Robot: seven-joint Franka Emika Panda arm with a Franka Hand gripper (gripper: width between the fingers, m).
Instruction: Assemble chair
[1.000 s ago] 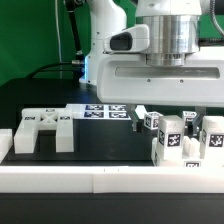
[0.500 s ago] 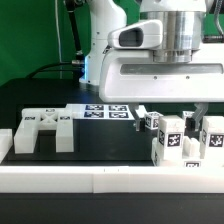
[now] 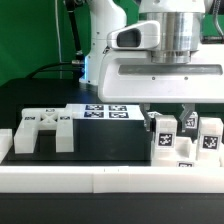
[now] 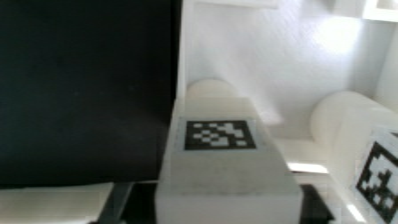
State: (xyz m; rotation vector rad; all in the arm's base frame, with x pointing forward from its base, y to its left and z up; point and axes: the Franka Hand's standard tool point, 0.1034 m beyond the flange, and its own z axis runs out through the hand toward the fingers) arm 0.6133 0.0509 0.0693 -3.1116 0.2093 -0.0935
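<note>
Chair parts lie on the black table. A white notched frame (image 3: 40, 128) lies at the exterior view's left. Upright tagged white leg blocks stand at the right. My gripper (image 3: 168, 118) is down over one leg block (image 3: 164, 133), with a finger on each side of it and the jaws pressed against its sides. In the wrist view this block (image 4: 222, 140) fills the gap between the dark fingers (image 4: 139, 200). Another tagged block (image 3: 210, 136) stands just beside it and also shows in the wrist view (image 4: 365, 150).
The marker board (image 3: 105, 111) lies flat behind the parts. A long low white border rail (image 3: 100, 178) runs along the front. A small white block (image 3: 4, 141) sits at the far left. The arm's white body hangs over the right half.
The gripper stayed where it was over the leg block. Its fingers closed in from wide apart to the block's sides.
</note>
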